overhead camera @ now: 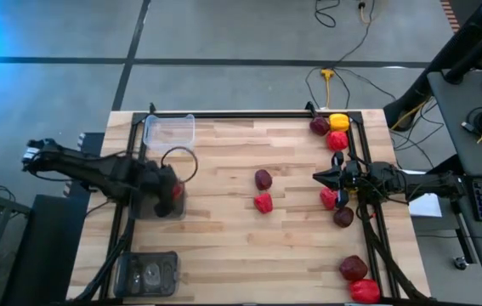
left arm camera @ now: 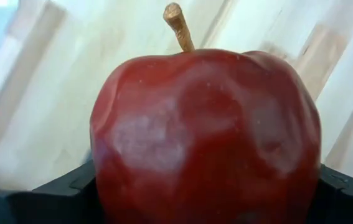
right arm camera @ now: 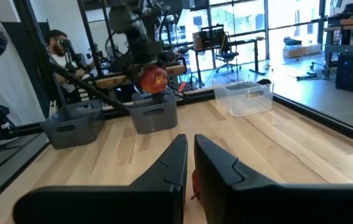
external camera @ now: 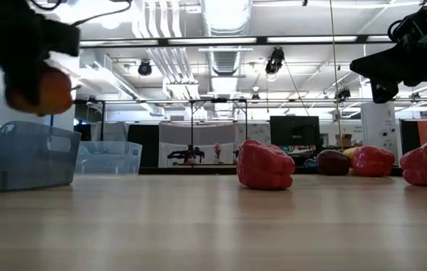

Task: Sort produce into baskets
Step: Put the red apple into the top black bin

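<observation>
While held above a grey tub (overhead camera: 162, 204) | left jaws clamp red apple (left arm camera: 204, 137), stem forward | right jaws together.

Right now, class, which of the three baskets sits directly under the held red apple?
The middle grey basket, under the left gripper holding the red apple. The clear basket and other grey basket sit apart.

Both arms are matte black with angular, wedge-shaped end effector fingers (right arm camera: 182, 168).
</observation>
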### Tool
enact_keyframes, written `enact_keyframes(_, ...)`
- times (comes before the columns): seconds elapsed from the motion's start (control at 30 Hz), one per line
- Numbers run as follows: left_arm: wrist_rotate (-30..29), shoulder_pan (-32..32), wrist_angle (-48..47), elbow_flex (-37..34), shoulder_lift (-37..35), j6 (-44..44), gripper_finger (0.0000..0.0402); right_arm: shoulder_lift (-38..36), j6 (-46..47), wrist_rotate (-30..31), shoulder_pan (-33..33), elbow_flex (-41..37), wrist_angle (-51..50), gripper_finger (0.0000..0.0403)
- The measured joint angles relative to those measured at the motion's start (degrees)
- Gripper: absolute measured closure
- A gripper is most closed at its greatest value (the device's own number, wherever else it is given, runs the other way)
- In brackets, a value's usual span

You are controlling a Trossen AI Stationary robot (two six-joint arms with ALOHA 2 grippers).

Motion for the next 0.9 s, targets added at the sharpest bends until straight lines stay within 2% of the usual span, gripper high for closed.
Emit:
enact_keyframes(0.13, -0.07, -3.9, 0.23, -4.02, 0.02, -6.0, 0.0096, 0.0, -0.01, -0.01, 0.0, 0.0, 0.02, 0.038)
enact_keyframes(0.27, -0.16, -4.49, 2.67, -6.63, 1.06, -9.7, 0.0047, 0.0, -0.11, 0.0, 0.0, 0.0, 0.02, 0.038)
enact_keyframes(0.37, -1.07, -4.47, 5.95, -7.92, 2.04, -11.66, 0.0016, 0.0, -3.87, 0.0, 0.02, 0.0, 0.11, 0.038)
enact_keyframes(0.53, -3.58, -4.4, 8.1, -8.8, 4.26, -14.66, 0.0011, 0.0, -10.14, 0.64, 0.0, 0.0, 0.18, 0.038)
enact_keyframes(0.73, -7.75, -4.4, 6.6, -2.68, 4.0, -13.34, 0.0021, 0.0, -8.97, 5.13, 0.0, 0.0, 1.85, 0.038)
enact_keyframes(0.83, -11.92, -4.21, 7.63, 2.22, 3.88, -11.85, 0.0023, 0.0, -2.08, 7.78, 0.02, 0.0, 7.26, 0.038)
enact_keyframes(0.9, -13.95, -3.49, 10.2, 4.77, 4.2, -9.7, 0.0023, 0.0, 4.17, 13.08, 0.02, -0.02, 10.79, 0.038)
